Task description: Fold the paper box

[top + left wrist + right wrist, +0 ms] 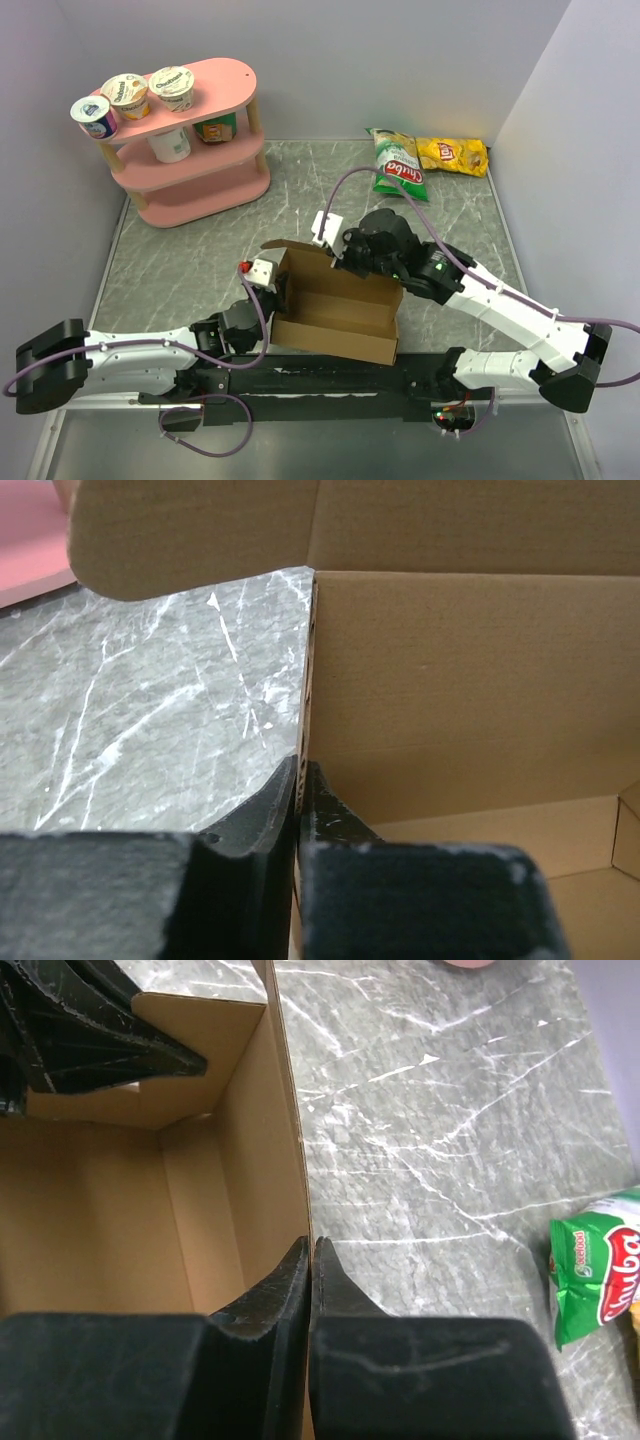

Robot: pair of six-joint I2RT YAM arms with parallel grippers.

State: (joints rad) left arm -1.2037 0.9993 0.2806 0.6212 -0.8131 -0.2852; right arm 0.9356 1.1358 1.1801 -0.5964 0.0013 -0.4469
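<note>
The paper box (335, 318) is plain brown cardboard and stands half formed in the middle of the table, open on top with its walls raised. My left gripper (274, 290) is shut on the box's left wall; in the left wrist view its jaws (300, 772) pinch the wall's upright edge, with the box (450, 680) to their right. My right gripper (346, 264) is shut on the far wall; in the right wrist view its jaws (311, 1247) clamp that wall's top edge, with the box interior (120, 1210) to the left and the left gripper's fingers (90, 1030) at the far corner.
A pink three-tier shelf (190, 150) with yogurt cups stands at the back left. A green chip bag (399, 163) and a yellow one (452, 153) lie at the back right; the green bag (595, 1270) also shows in the right wrist view. The table is grey marble (140, 710).
</note>
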